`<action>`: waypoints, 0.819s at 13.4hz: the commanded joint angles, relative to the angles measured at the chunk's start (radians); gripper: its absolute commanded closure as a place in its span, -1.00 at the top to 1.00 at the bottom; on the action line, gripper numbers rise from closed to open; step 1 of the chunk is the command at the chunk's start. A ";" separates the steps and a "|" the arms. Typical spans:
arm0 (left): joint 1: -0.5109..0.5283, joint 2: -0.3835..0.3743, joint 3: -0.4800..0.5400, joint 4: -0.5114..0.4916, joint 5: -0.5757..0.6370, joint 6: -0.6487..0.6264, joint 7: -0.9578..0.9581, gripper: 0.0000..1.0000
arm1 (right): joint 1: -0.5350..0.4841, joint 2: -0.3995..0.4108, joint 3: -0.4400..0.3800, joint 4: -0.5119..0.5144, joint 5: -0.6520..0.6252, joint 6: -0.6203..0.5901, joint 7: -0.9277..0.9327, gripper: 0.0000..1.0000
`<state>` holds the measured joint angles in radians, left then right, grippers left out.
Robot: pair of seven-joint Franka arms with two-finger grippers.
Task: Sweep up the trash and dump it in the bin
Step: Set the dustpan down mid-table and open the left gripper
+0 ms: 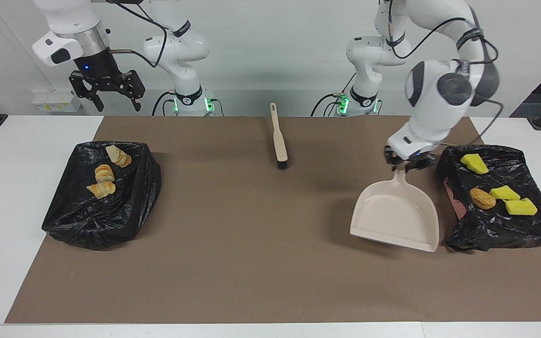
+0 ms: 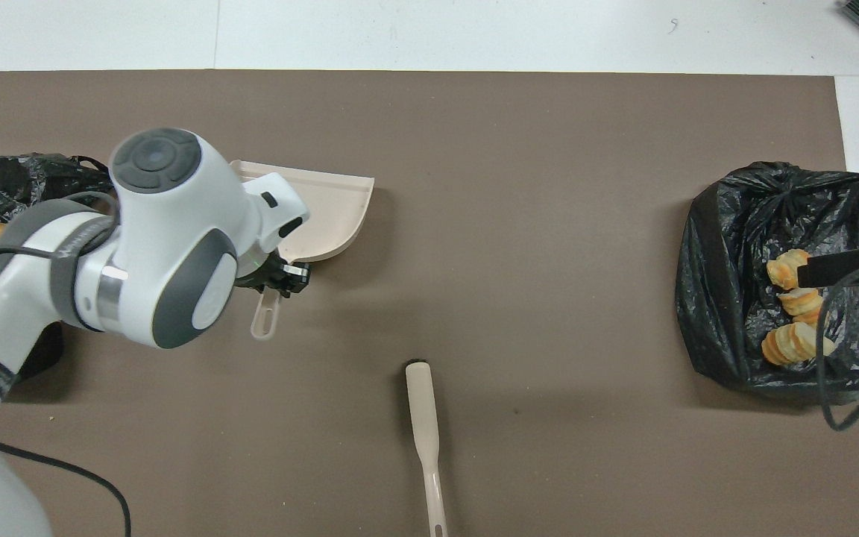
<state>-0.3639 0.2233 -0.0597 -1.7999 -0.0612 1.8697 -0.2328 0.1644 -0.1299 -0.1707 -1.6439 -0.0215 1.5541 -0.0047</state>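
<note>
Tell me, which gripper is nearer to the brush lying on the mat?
Left. The left gripper holds the dustpan by its handle, toward the left arm's end from the brush. The right gripper waits, open, raised above the table's right-arm end.

Glossy crinkled black plastic bin liner [image 1: 500,225], smooth beige plastic dustpan [image 1: 395,218], matt brown mat [image 1: 251,244].

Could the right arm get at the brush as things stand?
Probably yes. The right gripper is open and empty, raised near the bin at its end, and bare mat lies around the brush. The left gripper holds the dustpan well aside.
</note>
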 commanded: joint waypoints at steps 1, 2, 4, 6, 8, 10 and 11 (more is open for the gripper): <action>-0.082 0.030 0.021 -0.001 -0.050 0.097 -0.141 -1.00 | -0.011 -0.010 0.003 -0.008 0.000 0.003 -0.026 1.00; -0.114 0.036 0.023 0.008 -0.092 0.107 -0.175 -1.00 | -0.011 -0.010 0.003 -0.008 0.000 0.003 -0.027 1.00; -0.164 0.077 0.023 0.025 -0.092 0.153 -0.252 -1.00 | -0.011 -0.010 0.003 -0.008 0.000 0.001 -0.026 1.00; -0.170 0.085 0.021 0.042 -0.088 0.176 -0.269 -1.00 | -0.011 -0.010 0.003 -0.008 0.000 0.003 -0.026 1.00; -0.190 0.084 0.021 0.031 -0.091 0.200 -0.289 -0.94 | -0.011 -0.010 0.003 -0.008 0.000 0.003 -0.026 1.00; -0.198 0.128 0.021 0.024 -0.089 0.290 -0.361 -0.68 | -0.011 -0.010 0.003 -0.008 0.000 0.001 -0.028 1.00; -0.195 0.139 0.021 0.025 -0.088 0.301 -0.370 -0.09 | -0.011 -0.010 0.003 -0.008 0.000 0.001 -0.026 1.00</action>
<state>-0.5340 0.3180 -0.0589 -1.7839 -0.1405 2.1180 -0.5633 0.1635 -0.1299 -0.1709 -1.6439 -0.0215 1.5541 -0.0047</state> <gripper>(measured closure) 0.674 0.000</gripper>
